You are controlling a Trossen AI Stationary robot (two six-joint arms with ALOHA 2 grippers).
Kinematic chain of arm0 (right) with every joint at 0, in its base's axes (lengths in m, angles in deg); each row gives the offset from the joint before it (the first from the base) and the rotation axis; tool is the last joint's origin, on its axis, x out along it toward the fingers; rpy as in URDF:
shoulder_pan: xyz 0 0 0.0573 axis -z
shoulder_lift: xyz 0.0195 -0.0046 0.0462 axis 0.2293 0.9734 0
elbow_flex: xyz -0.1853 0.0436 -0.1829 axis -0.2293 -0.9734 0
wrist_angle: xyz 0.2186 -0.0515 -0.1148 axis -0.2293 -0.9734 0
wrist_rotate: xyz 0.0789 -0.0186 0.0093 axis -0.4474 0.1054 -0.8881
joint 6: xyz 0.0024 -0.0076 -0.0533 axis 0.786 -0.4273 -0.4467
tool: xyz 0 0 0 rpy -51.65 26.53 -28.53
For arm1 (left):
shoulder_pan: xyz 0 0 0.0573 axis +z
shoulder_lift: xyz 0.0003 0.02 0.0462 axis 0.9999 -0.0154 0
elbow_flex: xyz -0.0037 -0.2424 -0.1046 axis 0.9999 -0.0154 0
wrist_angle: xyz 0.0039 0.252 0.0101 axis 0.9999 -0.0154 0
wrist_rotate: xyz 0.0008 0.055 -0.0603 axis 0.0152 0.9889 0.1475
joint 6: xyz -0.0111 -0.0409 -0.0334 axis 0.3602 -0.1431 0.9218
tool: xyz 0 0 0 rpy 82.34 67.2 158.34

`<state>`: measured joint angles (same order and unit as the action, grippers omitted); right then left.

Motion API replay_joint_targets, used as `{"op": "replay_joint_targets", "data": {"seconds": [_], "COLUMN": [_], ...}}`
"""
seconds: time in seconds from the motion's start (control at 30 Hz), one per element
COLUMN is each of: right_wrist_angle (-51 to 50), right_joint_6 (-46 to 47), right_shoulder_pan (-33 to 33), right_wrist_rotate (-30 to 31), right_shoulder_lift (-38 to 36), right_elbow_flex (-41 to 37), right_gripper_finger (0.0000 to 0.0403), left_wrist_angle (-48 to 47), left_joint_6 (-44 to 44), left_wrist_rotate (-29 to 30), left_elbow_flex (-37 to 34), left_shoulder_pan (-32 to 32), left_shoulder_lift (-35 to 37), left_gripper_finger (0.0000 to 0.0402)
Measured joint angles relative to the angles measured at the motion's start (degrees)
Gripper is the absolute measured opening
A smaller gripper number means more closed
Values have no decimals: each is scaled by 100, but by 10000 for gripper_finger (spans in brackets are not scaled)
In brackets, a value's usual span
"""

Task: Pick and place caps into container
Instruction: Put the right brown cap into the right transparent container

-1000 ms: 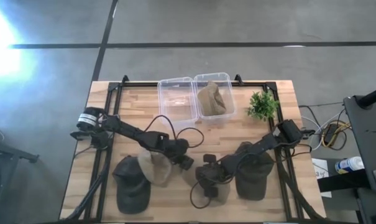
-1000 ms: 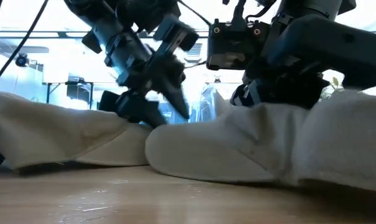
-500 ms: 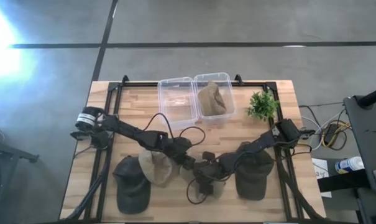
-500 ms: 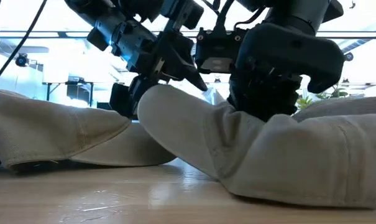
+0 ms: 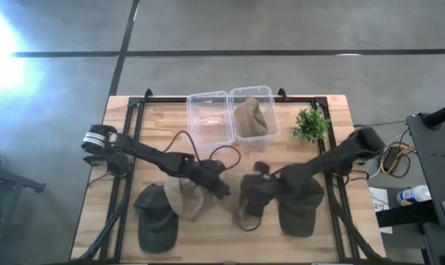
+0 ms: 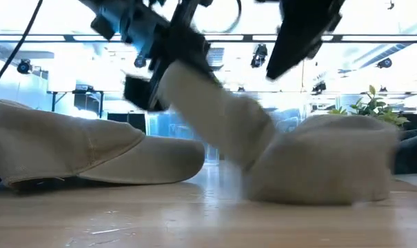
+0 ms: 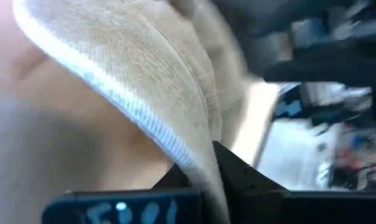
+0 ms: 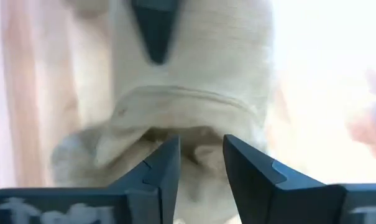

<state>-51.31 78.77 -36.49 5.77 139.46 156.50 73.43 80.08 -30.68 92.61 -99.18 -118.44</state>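
Observation:
A tan cap lies between my two grippers near the table's middle. Its crown is on the wood and its brim is raised, slanting toward my left gripper, which is shut on it. My right gripper hangs open above the crown, its fingers apart over the fabric. A second tan cap rests on a dark cap at the near left. Another dark cap lies near right. The clear container at the far edge holds a tan cap. My left gripper pinches the edge of the tan cap's brim between its two fingers. The brim's thin edge runs straight into the shut fingertips. The brim end is lifted and slants up, while the crown stays on the table.
A second clear container stands beside the filled one. A small green plant stands at the far right. Black rails run along the table's left and right sides. Bare wood shows along the near edge.
My left gripper has shut on the tan cap's brim and drawn it up, so the brim now slants upward while the crown stays on the table. My right gripper, which was low on the cap, has risen clear of it and moved toward the far edge.

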Motion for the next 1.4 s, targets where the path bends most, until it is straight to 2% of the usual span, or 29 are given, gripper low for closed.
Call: {"op": "replay_joint_targets", "data": {"seconds": [0.17, 0.33, 0.47, 0.6, 0.7, 0.83, 0.97, 1.07, 1.2, 1.4], "right_wrist_angle": [-996, -1795, -2119, -2372, -2776, -3447, -3575, -3568, -3562, -3553], "right_joint_6": [887, 1840, 2074, 2106, 2381, 3096, 3399, 3522, 3716, 3817], "right_shoulder_pan": [-219, -500, -604, -594, -597, -602, -602, -603, -691, -786], "right_wrist_rotate": [1472, 2847, 3355, 3370, 3369, 3310, 3205, 3131, 3110, 2998], "right_shoulder_lift": [-1126, -2176, -2721, -2943, -2964, -2899, -2815, -2728, -2602, -2451], "right_elbow_flex": [-5, -5, -20, -62, -71, -85, -175, -189, -200, -200], "right_gripper_finger": [121, 121, 121, 121, 121, 121, 121, 121, 121, 121], "left_wrist_angle": [556, 667, 659, -30, -1126, -2424, -2802, -3047, -3149, -3365], "left_joint_6": [148, 94, -516, -1027, -1132, -1050, -973, -792, -550, -179], "left_wrist_rotate": [957, 2731, 3671, 4077, 4075, 3553, 2748, 2513, 2202, 1349], "left_elbow_flex": [0, 164, 536, 1281, 2041, 3170, 4102, 4645, 5017, 4826], "left_shoulder_pan": [-30, 12, 182, 458, 771, 1233, 1659, 1941, 2342, 2799], "left_shoulder_lift": [710, 1398, 1628, 1504, 1130, 376, -431, -981, -1443, -1884], "left_gripper_finger": [7, 5, 5, 5, 5, 5, 5, 5, 8, 8]}}
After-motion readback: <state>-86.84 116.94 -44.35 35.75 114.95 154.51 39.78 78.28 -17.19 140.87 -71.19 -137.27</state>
